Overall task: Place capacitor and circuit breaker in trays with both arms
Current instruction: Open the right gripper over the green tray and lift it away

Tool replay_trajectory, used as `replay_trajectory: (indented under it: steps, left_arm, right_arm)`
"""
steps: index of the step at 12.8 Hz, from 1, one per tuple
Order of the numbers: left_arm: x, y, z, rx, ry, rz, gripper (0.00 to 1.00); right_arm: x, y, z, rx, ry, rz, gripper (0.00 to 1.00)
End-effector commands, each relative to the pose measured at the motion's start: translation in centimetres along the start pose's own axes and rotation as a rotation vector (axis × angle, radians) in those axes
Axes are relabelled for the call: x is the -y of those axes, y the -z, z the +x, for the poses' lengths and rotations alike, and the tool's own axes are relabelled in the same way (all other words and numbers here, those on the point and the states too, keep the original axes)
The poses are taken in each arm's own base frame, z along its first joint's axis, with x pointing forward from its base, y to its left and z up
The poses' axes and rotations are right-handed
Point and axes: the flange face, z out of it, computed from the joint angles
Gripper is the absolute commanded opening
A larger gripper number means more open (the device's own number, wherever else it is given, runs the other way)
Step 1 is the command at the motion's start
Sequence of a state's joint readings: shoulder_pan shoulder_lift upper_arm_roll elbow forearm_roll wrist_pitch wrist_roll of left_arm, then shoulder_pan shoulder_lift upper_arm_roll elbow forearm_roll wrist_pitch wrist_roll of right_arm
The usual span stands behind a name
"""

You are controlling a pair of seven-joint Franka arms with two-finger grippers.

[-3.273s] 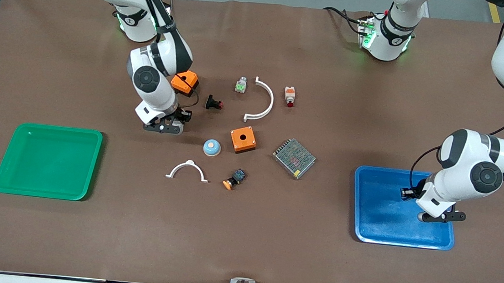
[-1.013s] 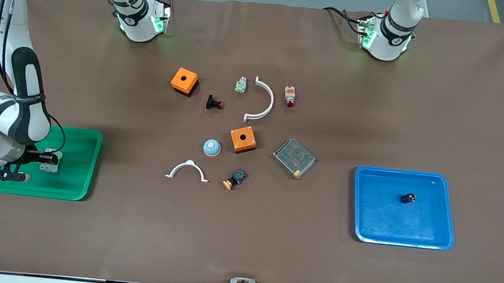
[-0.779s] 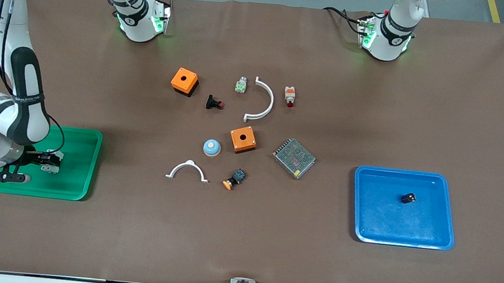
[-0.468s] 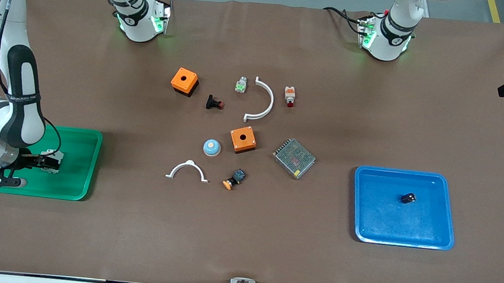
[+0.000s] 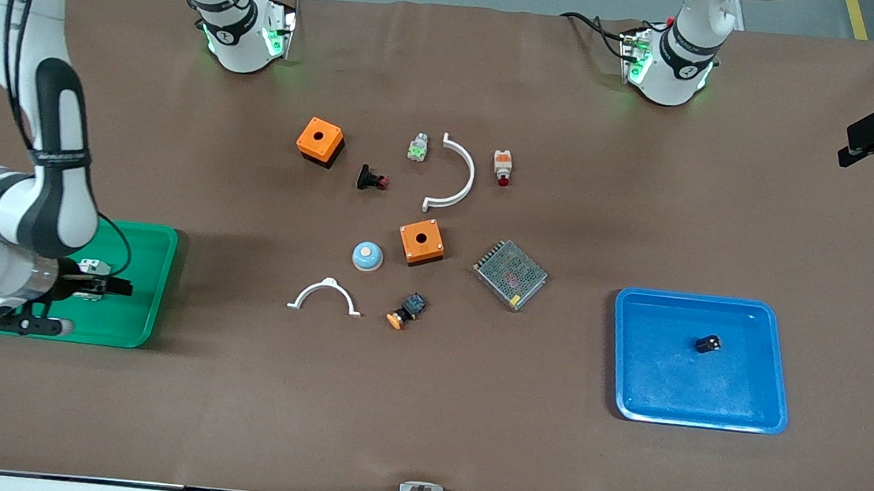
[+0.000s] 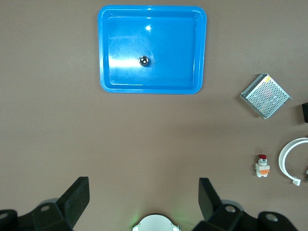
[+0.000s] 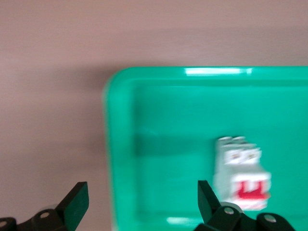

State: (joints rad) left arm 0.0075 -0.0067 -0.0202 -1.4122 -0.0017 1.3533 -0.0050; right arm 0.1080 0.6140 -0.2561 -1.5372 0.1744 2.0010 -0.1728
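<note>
We see the capacitor (image 5: 708,343) in the blue tray (image 5: 754,420) and the circuit breaker (image 7: 240,172) in the green tray (image 5: 133,330). The right end effector (image 7: 139,202) hangs over it, fingers spread and empty; the left end effector (image 6: 143,199), likewise spread, hangs high over the worktop (image 5: 422,418).

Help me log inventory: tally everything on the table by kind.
Trays: 2 (green, blue)
Orange boxes: 2
White arcs: 2
Buttons: 5
Mesh box: 1
Capacitor: 1
Circuit breaker: 1
Total: 14
</note>
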Motion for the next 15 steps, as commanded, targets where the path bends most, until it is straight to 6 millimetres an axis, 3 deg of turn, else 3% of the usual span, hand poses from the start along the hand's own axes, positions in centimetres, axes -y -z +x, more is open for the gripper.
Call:
replay_trajectory:
  steps: [1, 2, 5, 9, 11, 15]
  left_arm:
    - [0.1, -0.1, 0.2, -0.011, 0.006, -0.009, 1.00]
    - [0.0, -0.1, 0.3, -0.015, 0.004, -0.009, 1.00]
    - [-0.5, -0.1, 0.3, -0.015, -0.011, -0.016, 1.00]
    - [-0.2, 0.4, -0.1, -0.021, -0.005, -0.016, 1.00]
    - [0.4, 1.7, -1.1, -0.041, -0.003, -0.009, 1.00]
    - [0.7, 2.5, -1.4, -0.055, 0.013, -0.003, 1.00]
  right_arm:
    - [3.2, 4.0, -1.8, 0.032, 0.000, -0.034, 1.00]
    - [3.6, 5.6, -2.7, 0.050, 0.004, -0.023, 1.00]
    - [3.7, 13.5, -6.9, 0.088, 0.011, 0.019, 1.00]
    - [1.9, 22.2, -11.7, 0.029, 0.019, -0.028, 1.00]
    - [0.9, 24.0, -12.4, -0.001, 0.016, -0.045, 1.00]
    - [0.6, 24.0, -12.6, 0.010, 0.008, -0.045, 1.00]
